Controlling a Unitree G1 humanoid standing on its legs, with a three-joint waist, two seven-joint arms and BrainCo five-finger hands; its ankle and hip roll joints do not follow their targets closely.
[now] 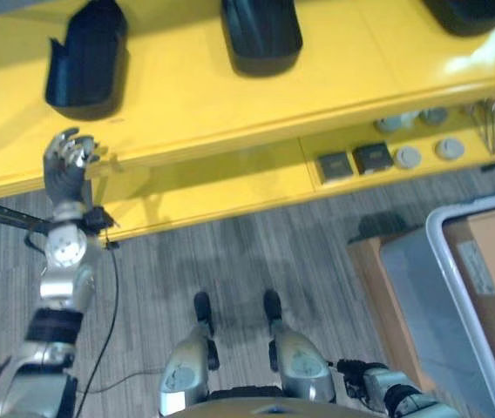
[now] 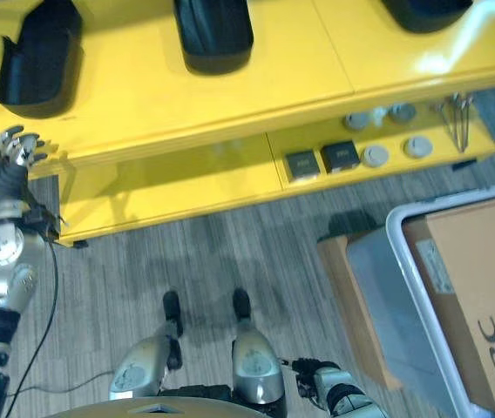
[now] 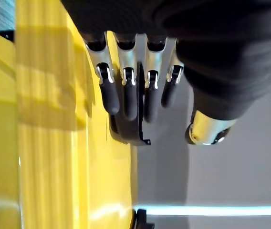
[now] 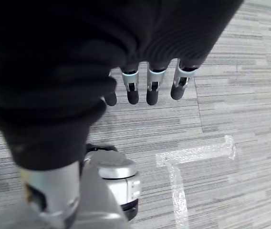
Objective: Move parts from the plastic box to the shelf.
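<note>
The left hand is raised at the front edge of the big yellow shelf, near its left end. Its fingers are loosely bent and hold nothing. A black plastic bin sits on the top board just behind this hand, and another black bin sits near the middle. Small grey and black parts lie on the lower board, toward the right end. The grey-blue plastic box stands on a cardboard box to the right, with a brown cardboard box in it. The right hand hangs low over the floor, fingers relaxed and empty.
</note>
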